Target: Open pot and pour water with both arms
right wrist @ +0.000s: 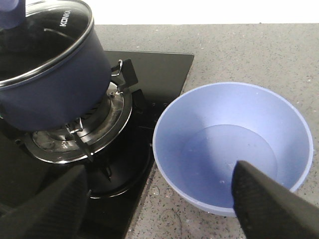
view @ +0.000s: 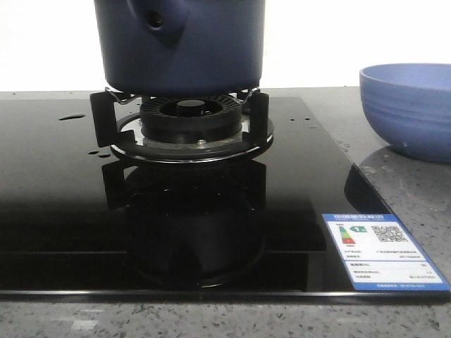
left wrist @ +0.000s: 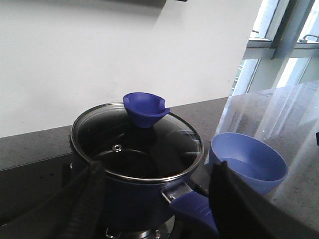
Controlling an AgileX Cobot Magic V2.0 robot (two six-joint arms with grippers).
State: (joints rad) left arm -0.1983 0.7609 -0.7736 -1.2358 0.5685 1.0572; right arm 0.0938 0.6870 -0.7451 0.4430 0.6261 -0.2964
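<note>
The dark navy pot [view: 180, 49] stands on the burner grate, its stubby handle with the round hole [view: 156, 21] facing me. A glass lid [left wrist: 137, 147] with a blue knob [left wrist: 144, 107] covers it. The pot also shows in the right wrist view [right wrist: 50, 79]. My left gripper [left wrist: 157, 209] is open and empty, close to the pot, with its fingers [left wrist: 87, 199] seen either side of the pot's blue handle [left wrist: 192, 206]. My right gripper [right wrist: 159, 209] is open and empty above the counter beside the bowl. Water shows as small drops on the cooktop [view: 70, 117]. Neither gripper shows in the front view.
A periwinkle-blue bowl [view: 412, 105] stands on the speckled counter right of the black glass cooktop [view: 63, 197]; it also shows in both wrist views [left wrist: 249, 159] [right wrist: 234, 144]. The burner [view: 187, 116] and grate sit under the pot. A label sticker [view: 380, 250] lies on the cooktop's near right corner.
</note>
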